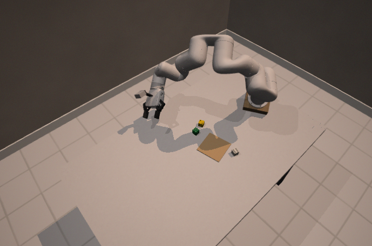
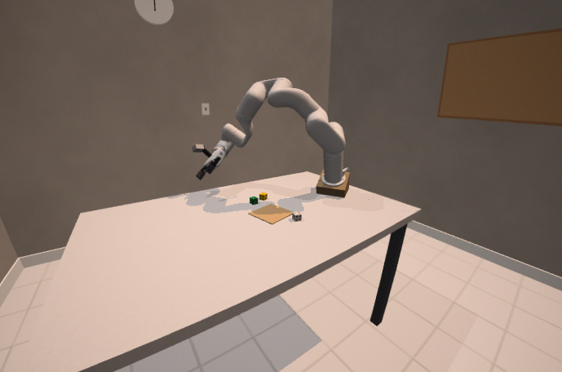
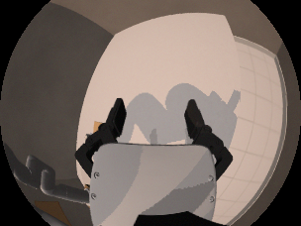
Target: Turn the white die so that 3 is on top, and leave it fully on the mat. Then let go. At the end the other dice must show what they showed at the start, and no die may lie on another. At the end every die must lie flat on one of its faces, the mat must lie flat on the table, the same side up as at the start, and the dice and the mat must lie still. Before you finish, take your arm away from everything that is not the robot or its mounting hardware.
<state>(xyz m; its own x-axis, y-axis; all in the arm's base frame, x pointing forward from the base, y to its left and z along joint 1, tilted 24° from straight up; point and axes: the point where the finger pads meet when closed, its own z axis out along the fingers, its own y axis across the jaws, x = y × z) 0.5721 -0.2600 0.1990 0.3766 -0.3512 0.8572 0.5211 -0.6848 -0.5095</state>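
And here is the tool [image 1: 151, 114] [image 2: 200, 174] [image 3: 155, 106], spread wide with nothing between its fingers, hanging high over the far side of the counter [image 1: 128, 185] [image 2: 172, 254] [image 3: 168, 55], well apart from every die. That width makes sense: it looks ready to take a cube, though it has yet to swing over one.

The one that matters, the white die [image 1: 235, 151] [image 2: 296, 216], sits on the bare counter just beside the tan mat [image 1: 212, 151] [image 2: 271, 214], off it altogether. Its top seems to carry two rows of pips, likely a six, but it is small in these views. So a lift, a quarter turn and a set-down on the mat look due.

Over on the mat's other side, the green die [image 1: 195, 131] [image 2: 253, 200] and the yellow die [image 1: 201, 123] [image 2: 263, 196] stand close together, best left untouched so their faces hold. No containers in play here; the flat mat is the only landing place, and no die is on it.
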